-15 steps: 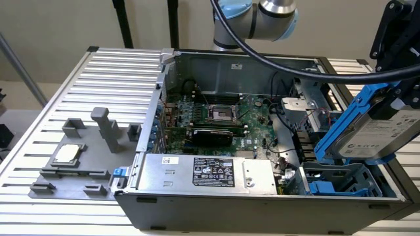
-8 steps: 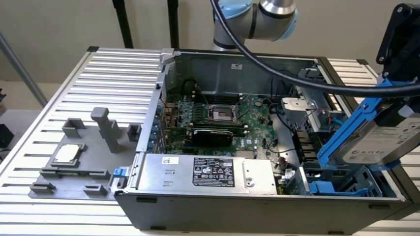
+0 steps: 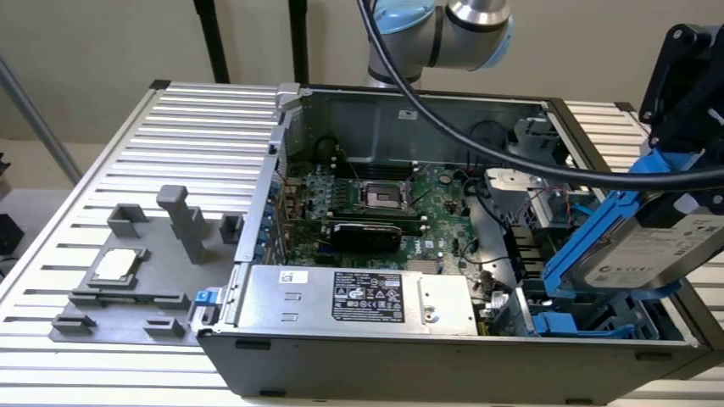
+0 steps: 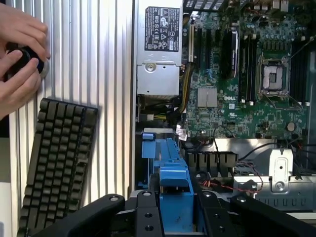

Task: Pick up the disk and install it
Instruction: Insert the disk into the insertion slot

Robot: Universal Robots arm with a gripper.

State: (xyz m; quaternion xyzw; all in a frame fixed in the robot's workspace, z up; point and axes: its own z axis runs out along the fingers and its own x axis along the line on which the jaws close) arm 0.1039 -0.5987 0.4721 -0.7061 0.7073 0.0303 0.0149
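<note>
Exterior view: tool (image 3: 676, 165) pinching disk (image 3: 639, 250); disk hangs tilted below tool, over case (image 3: 453, 365).

The exterior view's right edge cuts off the disk (image 3: 639, 254).

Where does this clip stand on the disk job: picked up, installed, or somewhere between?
Pickup looks done: the claw is shut on the disk, gripping its blue rail. In hand: the disk hangs tilted over the blue drive bay at the exterior view's right end of the open computer case. Left: the install; the disk is not yet seated in the bay.
</note>
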